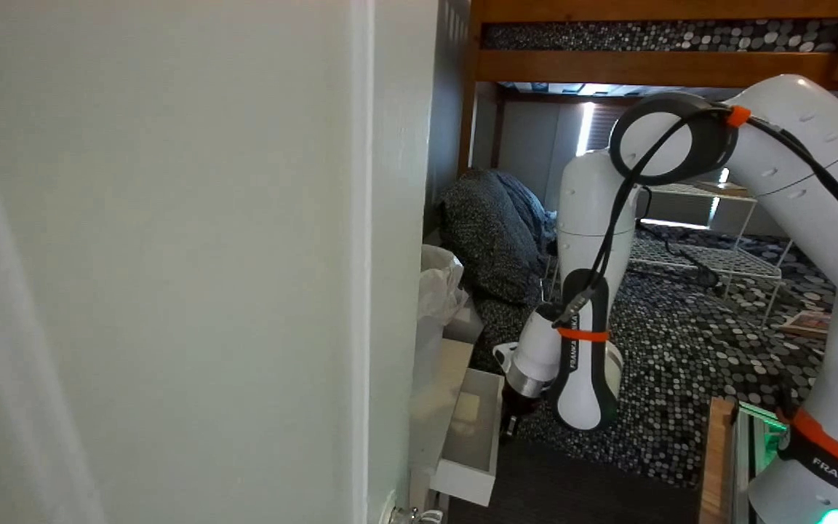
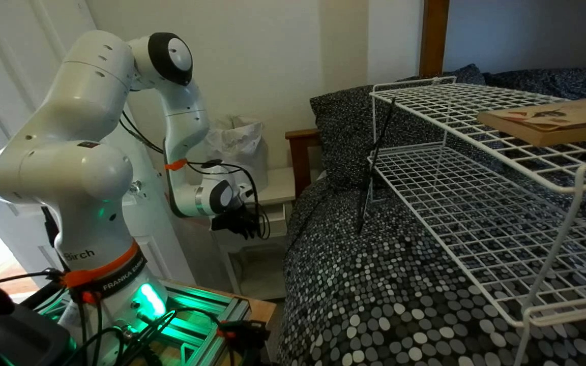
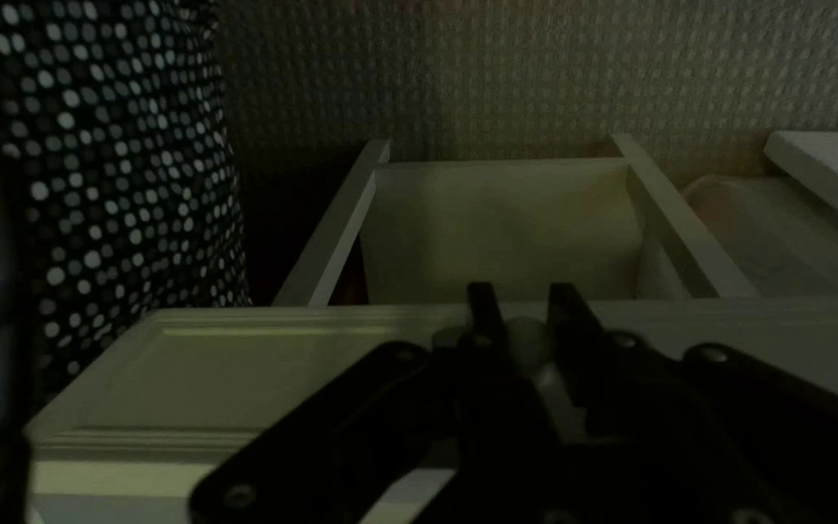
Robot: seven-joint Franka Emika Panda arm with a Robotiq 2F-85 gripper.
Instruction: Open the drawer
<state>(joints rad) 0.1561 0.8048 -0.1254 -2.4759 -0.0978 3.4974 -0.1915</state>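
In an exterior view, shallow white box-shaped drawer [image 1: 463, 482] w/ pale inside stood out from front of narrow white unit [image 1: 435, 407]. Wrist view (dim): black two-finger gripper [image 3: 523, 291] was clamped on pale round knob [image 3: 528, 342] @ drawer front, 1 finger ea. side. Dark dotted fabric duvet [image 2: 364, 300] lay just beside unit; crinkled white plastic bag [image 2: 237, 137] was above its top.

In an exterior view the arm [image 1: 775, 171] arches across the right side; the claw [image 3: 521, 295] has fingers [image 3: 488, 316] slightly parted.
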